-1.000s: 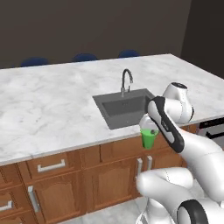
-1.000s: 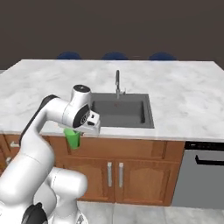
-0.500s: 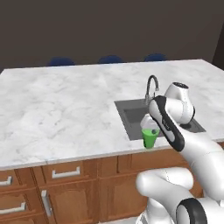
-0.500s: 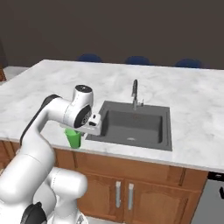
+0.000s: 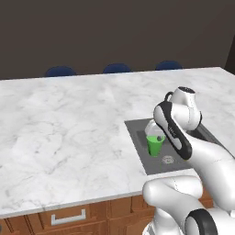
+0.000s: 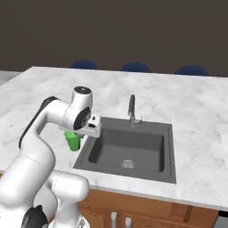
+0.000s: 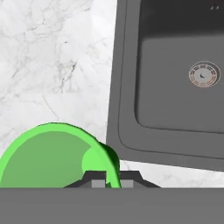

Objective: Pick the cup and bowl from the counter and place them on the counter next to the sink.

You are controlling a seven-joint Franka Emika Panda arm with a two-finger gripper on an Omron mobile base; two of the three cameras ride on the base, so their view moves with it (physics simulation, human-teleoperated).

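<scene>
Hand view: hand (image 7: 113, 183) pinches the cup (image 7: 57, 156) rim, cup hanging to the left of the fingers.

Kitchen, rendered. White marble counter (image 5: 69, 133) w/ grey veins over brown wood cabinets (image 5: 92, 215) w/ silver bar handle (image 5: 68, 217). Dark grey sink (image 6: 129, 149) w/ round drain (image 7: 202, 75), gooseneck faucet (image 6: 132, 108). Blue chair backs (image 6: 133, 67) behind.
</scene>
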